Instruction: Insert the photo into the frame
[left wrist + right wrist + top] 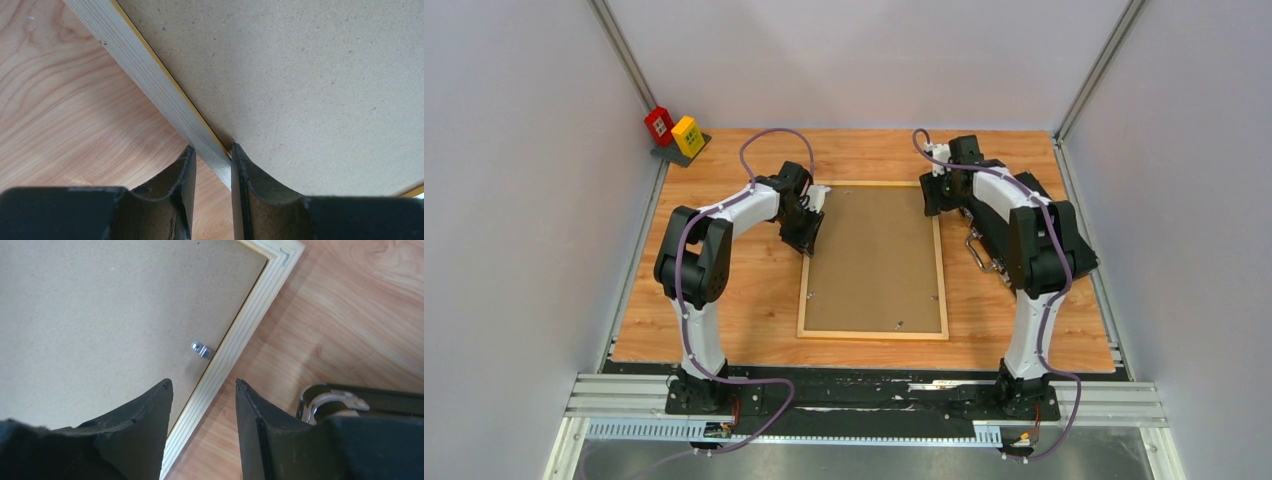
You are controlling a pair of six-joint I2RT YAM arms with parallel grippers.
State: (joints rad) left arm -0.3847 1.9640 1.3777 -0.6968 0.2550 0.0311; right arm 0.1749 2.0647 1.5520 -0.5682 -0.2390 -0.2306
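The wood-grain tabletop (724,300) is stretching out in front of me between pale walls. On it, between my two arms, the large, thin, rectangular light-wood frame (874,334) is lying flat with its back facing up. Its long axis is running straight away from my bases toward the far wall, and its short ends are sitting near and far. A thin orange-yellow line is showing along the inner edge of the rails.

The flat brown hardboard backing panel (874,260) is sitting inside the frame and covering the whole opening. I cannot tell where the photo is lying.

The black case with curved metal handles (385,399) is resting on the table just beside the frame's right rail, partly under my right arm.

My left gripper (212,149) is reaching down at the frame's left rail, near its middle. Its fingers are standing narrow and straddling that rail, one outside over the table and one inside against the hardboard edge. Both are pressing the wood, so I am gripping the frame there.

My right gripper (204,382) is hanging over the right rail, near the far right corner. Its fingers are standing well apart and holding nothing.

A red block (659,124) and a yellow block (688,135) are sitting together at the table's far left corner.

A small silver metal clip (201,349) is sitting on the hardboard, touching the inner edge of the right rail, just ahead of my right fingertips
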